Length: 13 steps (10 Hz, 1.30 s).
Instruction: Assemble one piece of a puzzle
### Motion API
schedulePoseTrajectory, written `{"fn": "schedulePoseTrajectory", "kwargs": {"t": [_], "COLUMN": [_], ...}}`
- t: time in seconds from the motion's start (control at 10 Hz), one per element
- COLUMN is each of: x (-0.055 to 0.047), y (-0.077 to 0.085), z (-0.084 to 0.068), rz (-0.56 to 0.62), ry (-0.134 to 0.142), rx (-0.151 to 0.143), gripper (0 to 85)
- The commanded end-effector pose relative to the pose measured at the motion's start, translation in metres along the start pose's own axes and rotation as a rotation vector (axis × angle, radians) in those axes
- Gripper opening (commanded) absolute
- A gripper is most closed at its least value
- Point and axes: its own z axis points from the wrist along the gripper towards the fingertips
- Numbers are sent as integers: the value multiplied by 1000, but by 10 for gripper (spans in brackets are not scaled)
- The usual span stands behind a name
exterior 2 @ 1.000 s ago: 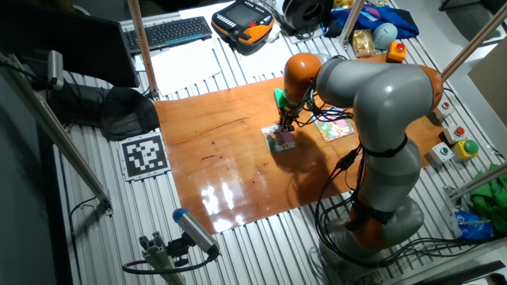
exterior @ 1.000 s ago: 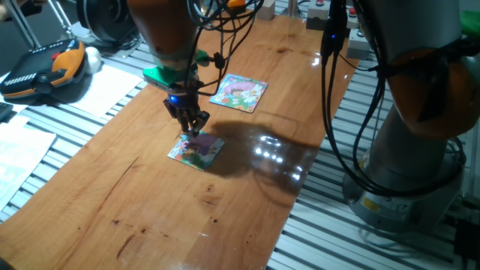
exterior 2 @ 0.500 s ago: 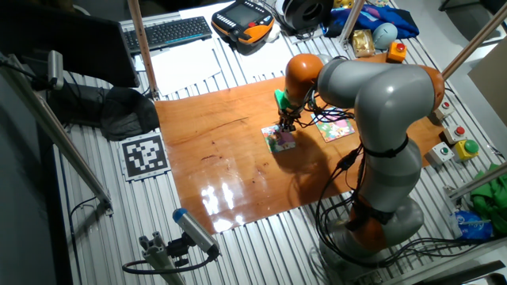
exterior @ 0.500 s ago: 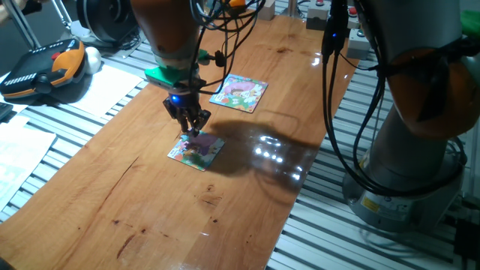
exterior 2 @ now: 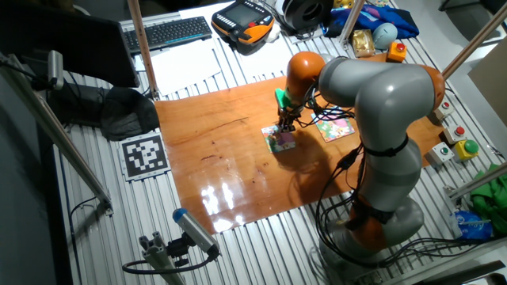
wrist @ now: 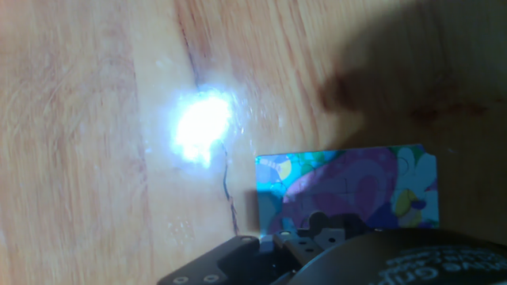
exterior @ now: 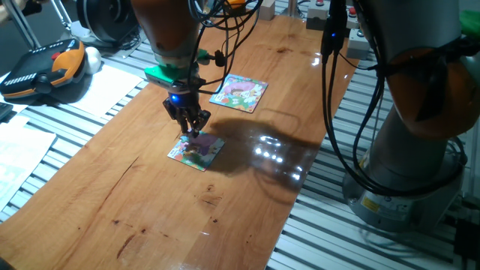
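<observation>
1. My tool (exterior: pixel 193 132) hangs just over the small square purple-pink puzzle (exterior: pixel 196 150) on the glossy wooden surface (exterior: pixel 247 187), near its far edge.
2. I cannot make out the tiny teal-and-white piece, and I cannot tell whether the fingers are closed on it.
3. I judge this is seating: I would press straight down, avoid sliding, and leave the light-blue-bordered second puzzle (exterior: pixel 239 92) alone.

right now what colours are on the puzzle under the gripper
Mostly purple, with blue, yellow and green patches. The puzzle shows best in the hand view, below the gripper.
</observation>
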Motion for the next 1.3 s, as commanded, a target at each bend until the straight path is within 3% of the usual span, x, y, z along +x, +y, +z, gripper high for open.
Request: {"fn": "schedulePoseTrajectory", "kwargs": {"t": [0.0,0.3,0.9,1.2], "x": [2,6,19,15], "y": [-1,-2,-4,-5], "z": [1,3,15,19], "rz": [3,1,-4,-17], "ry": [0,7,-15,-6], "rx": [1,-1,-2,2], "gripper": [0,0,0,0]}}
